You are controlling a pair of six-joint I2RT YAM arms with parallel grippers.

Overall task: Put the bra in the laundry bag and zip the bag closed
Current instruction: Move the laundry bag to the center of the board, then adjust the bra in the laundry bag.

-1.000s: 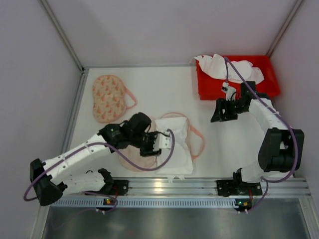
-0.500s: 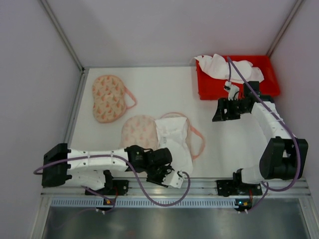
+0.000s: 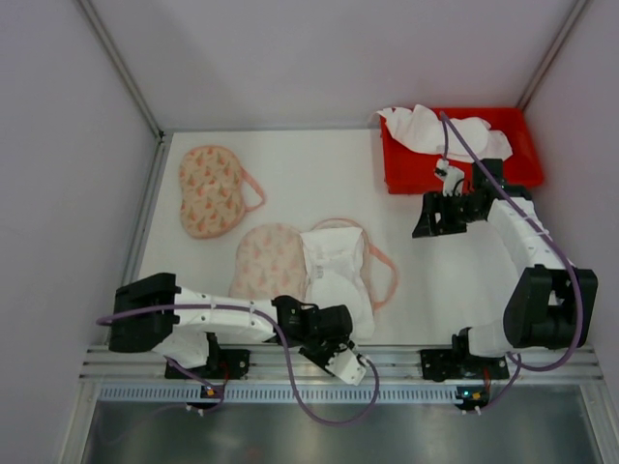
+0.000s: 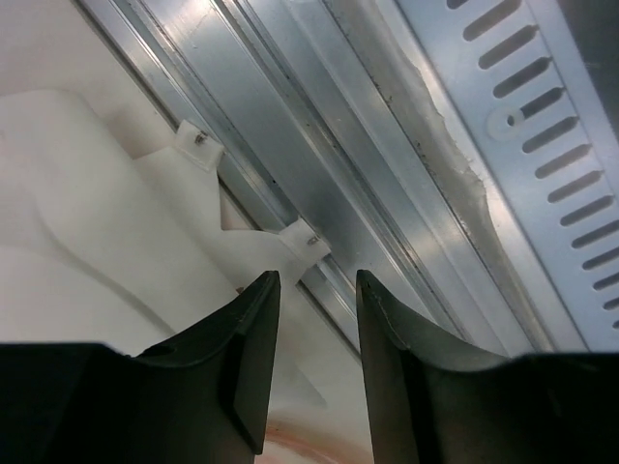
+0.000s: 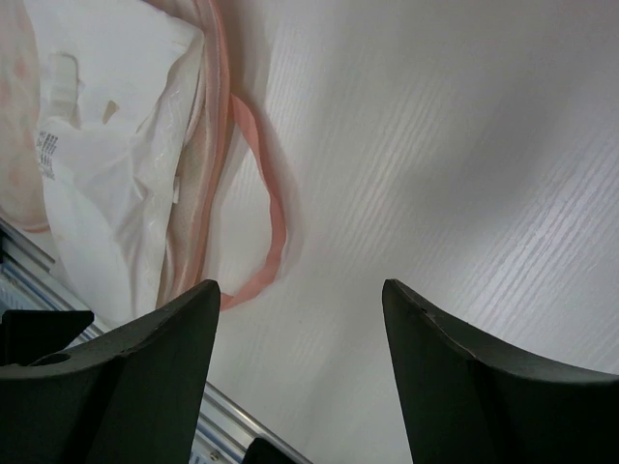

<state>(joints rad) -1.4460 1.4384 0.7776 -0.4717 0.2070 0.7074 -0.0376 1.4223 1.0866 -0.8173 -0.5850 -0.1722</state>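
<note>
The white bra lies flat at the middle front of the table, on top of a pink patterned laundry bag whose strap (image 3: 387, 271) loops out to the right. My left gripper (image 3: 334, 340) hangs low at the bra's near edge by the metal rail. In the left wrist view that gripper (image 4: 317, 275) is open, with the bra (image 4: 87, 222) and its two small white tabs just beyond its tips. My right gripper (image 3: 426, 217) hovers open over bare table, well right of the bra. In its wrist view the right gripper (image 5: 300, 285) faces the strap (image 5: 276, 213) and the bag (image 5: 106, 164).
A second patterned laundry bag lies at the back left. A red bin (image 3: 464, 164) with white bras heaped in it stands at the back right, just behind my right gripper. The aluminium rail (image 3: 406, 360) runs along the near edge.
My left arm has swung down from over the bra to lie along the near rail, its gripper now at the bra's front edge. The right arm has barely moved.
</note>
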